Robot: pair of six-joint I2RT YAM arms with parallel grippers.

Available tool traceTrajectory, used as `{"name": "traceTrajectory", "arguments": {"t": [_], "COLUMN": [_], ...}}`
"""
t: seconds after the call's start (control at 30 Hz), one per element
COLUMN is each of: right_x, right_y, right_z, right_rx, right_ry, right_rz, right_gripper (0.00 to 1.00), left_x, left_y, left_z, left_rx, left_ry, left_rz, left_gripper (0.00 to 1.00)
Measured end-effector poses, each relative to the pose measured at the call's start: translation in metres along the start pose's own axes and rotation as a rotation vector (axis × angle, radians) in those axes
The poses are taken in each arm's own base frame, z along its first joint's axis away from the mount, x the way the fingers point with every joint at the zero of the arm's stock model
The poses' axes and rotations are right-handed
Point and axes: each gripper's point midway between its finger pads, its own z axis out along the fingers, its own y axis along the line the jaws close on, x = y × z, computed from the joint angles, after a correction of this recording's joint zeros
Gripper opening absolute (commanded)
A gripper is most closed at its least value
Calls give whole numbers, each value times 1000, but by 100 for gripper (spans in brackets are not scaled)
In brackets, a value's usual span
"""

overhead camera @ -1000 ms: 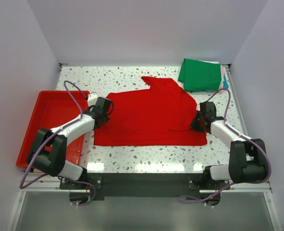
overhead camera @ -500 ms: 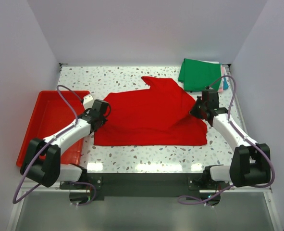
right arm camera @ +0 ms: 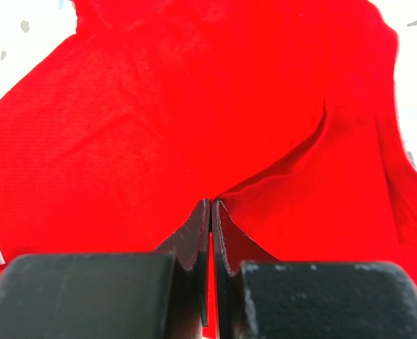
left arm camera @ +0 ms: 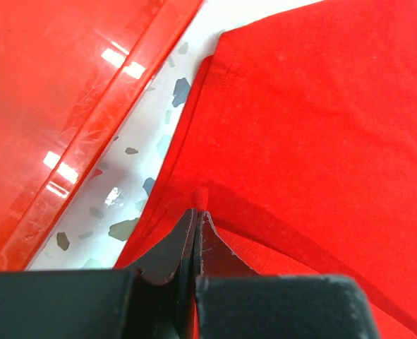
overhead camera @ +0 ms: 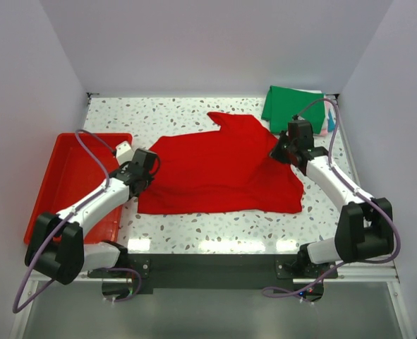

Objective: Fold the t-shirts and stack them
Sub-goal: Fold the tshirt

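The red t-shirt (overhead camera: 219,166) lies spread on the speckled table, partly folded, one sleeve pointing to the back. My left gripper (overhead camera: 149,169) is shut on its left edge; the left wrist view shows a pinch of the red cloth (left arm camera: 264,127) at the tips of my left gripper (left arm camera: 196,210). My right gripper (overhead camera: 277,153) is shut on the shirt's right edge and lifts it; the right wrist view shows my right gripper (right arm camera: 212,203) pinching the red cloth (right arm camera: 159,141). A folded green t-shirt (overhead camera: 293,109) tops a stack at the back right, with pink, white and teal edges beneath.
A rigid red plastic tray (overhead camera: 67,169) stands at the table's left; its wall (left arm camera: 88,106) runs close beside my left gripper. White walls enclose the table on three sides.
My right gripper has moved back and inward, lifting the shirt's right edge and dragging it over the body. My left gripper has shifted slightly, still holding the left edge.
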Motion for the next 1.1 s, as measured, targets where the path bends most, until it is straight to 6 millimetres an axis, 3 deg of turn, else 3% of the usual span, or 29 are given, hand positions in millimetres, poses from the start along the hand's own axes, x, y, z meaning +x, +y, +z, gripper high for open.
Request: {"name": "traceTrajectory", "arguments": {"t": [0.3, 0.7, 0.73, 0.77, 0.8, 0.83, 0.87, 0.97, 1.1], "right_x": [4, 25, 27, 31, 32, 33, 32, 26, 18], "right_y": [22, 37, 36, 34, 33, 32, 31, 31, 33], "right_z": [16, 58, 61, 66, 68, 68, 68, 66, 54], "right_rx": [-21, -16, -13, -4, -1, 1, 3, 14, 19], "right_ry": [9, 74, 81, 96, 99, 100, 100, 86, 66], "right_rz": [-40, -121, -127, -139, -145, -149, -152, -173, -179], "right_gripper": [0, 2, 18, 18, 24, 36, 41, 51, 51], "left_x": [3, 12, 13, 13, 13, 13, 12, 7, -7], "left_y": [9, 27, 28, 30, 31, 31, 31, 28, 26], "left_z": [0, 16, 18, 21, 22, 22, 23, 19, 2], "left_rx": [-37, -121, -128, -136, -138, -137, -135, -115, -52], "left_ry": [5, 28, 32, 37, 39, 39, 38, 24, -25], "left_rz": [-8, 0, 3, 1, 11, 14, 13, 1, -50], "left_gripper": [0, 0, 31, 31, 42, 51, 56, 59, 59]}}
